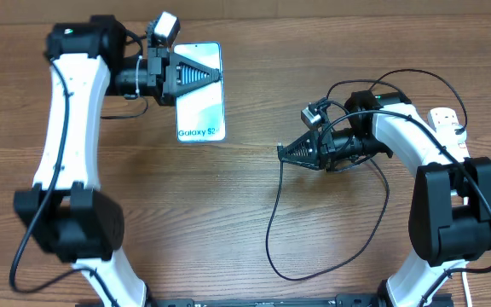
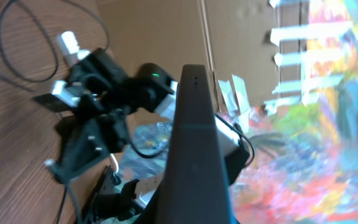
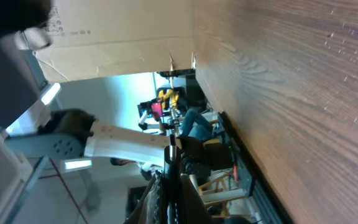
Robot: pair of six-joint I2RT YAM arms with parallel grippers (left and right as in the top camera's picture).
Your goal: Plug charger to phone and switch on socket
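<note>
Right arm (image 1: 409, 141) partly covers socket (image 1: 444, 116).

Phone (image 2: 194, 143) edge-on, close to the lens.
Its dark frame fills the middle; beyond it the right tool (image 2: 51, 165) hangs over the wooden counter (image 2: 11, 137), where a thin black cable (image 2: 17, 68) loops.
</note>
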